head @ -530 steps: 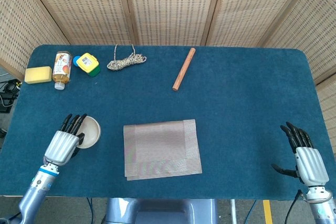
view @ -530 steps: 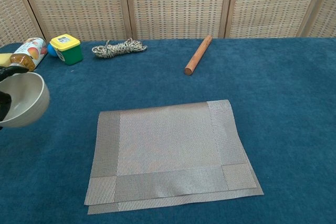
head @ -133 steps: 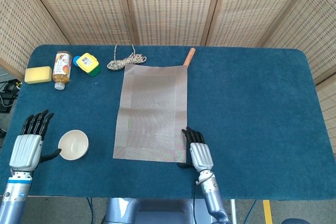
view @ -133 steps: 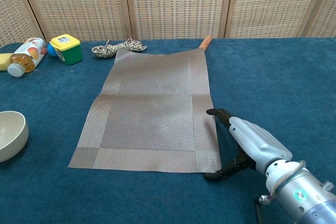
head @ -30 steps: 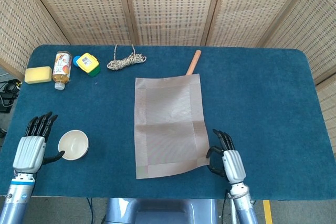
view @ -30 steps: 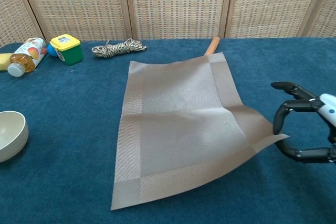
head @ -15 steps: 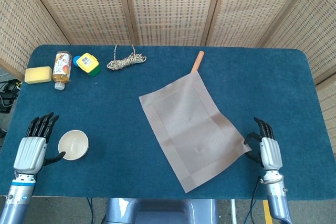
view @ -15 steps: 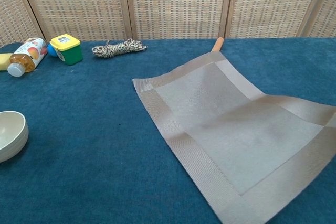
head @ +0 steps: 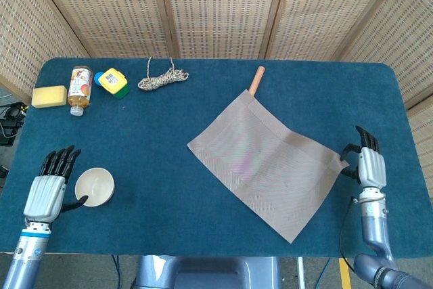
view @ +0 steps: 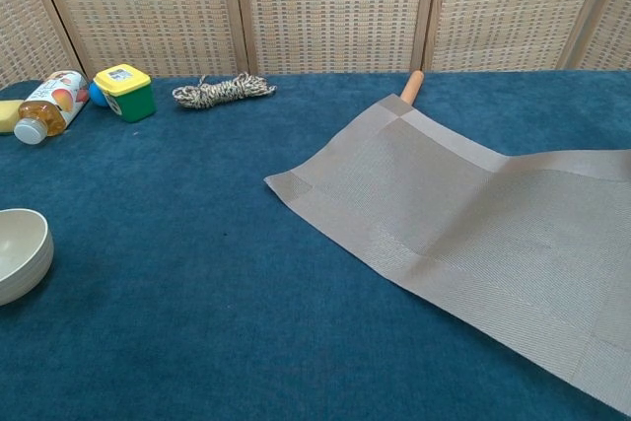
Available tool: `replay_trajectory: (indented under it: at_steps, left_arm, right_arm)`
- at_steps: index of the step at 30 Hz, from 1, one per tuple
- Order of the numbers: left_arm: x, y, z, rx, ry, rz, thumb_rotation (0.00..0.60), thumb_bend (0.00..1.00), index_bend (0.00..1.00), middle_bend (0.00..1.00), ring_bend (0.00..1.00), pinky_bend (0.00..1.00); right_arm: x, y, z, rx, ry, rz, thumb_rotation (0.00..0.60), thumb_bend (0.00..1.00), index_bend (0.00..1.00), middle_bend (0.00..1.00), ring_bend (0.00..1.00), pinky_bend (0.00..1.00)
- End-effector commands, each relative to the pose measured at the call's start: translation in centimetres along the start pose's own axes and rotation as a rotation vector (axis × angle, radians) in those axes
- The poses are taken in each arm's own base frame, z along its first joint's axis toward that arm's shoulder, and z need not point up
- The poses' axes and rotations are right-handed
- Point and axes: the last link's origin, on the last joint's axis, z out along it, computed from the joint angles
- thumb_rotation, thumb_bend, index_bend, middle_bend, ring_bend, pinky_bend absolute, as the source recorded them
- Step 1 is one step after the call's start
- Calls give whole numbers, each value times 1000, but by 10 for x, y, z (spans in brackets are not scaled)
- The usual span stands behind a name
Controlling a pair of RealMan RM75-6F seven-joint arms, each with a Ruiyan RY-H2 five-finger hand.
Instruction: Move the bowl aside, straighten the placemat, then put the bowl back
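The grey woven placemat lies skewed on the blue table, its far corner near the wooden stick; in the chest view the placemat runs off the right edge, with a slight ridge across it. My right hand pinches the mat's right corner near the table's right side; the chest view does not show this hand. The cream bowl sits at the front left, also seen as the bowl at the left edge of the chest view. My left hand hovers just left of the bowl, fingers spread, holding nothing.
Along the back left stand a yellow sponge, a bottle, a yellow-and-green box and a coil of rope. A wooden stick lies partly under the mat's far corner. Wicker screens close off the back.
My right hand has dragged the placemat's corner further right and back, swinging the mat counterclockwise. My left hand has let go of the bowl and risen.
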Motion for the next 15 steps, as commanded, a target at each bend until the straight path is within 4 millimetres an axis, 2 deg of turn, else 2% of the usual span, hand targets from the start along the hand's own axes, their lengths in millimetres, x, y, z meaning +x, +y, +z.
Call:
replay_trajectory:
  at_steps: [1, 3, 6, 9, 12, 15]
  left_arm:
    - [-1, 1, 1, -2, -2, 2, 600, 51, 1, 0, 0, 0]
    - [-1, 2, 2, -4, -4, 4, 600, 51, 1, 0, 0, 0]
    - [-3, 2, 3, -8, -7, 9, 600, 51, 0, 0, 0, 0]
    - [-4, 3, 5, -11, -13, 14, 600, 50, 1, 0, 0, 0]
    - [-5, 7, 10, -20, -14, 14, 600, 51, 1, 0, 0, 0]
    - [-1, 20, 29, -76, -9, 57, 600, 51, 9, 0, 0, 0]
  right_arm:
    - [8, 0, 3, -5, 11, -41, 600, 420, 462, 8, 0, 0]
    - [11, 2, 0, -6, 18, -59, 600, 373, 315, 0, 0, 0]
    - [16, 4, -5, -11, 29, -71, 600, 316, 150, 0, 0, 0]
    - [23, 7, -15, -13, 49, -71, 600, 288, 80, 0, 0, 0]
    - [32, 8, -30, -4, 78, -45, 600, 277, 69, 0, 0, 0]
    - [44, 3, -54, 49, 100, 39, 600, 277, 73, 0, 0, 0]
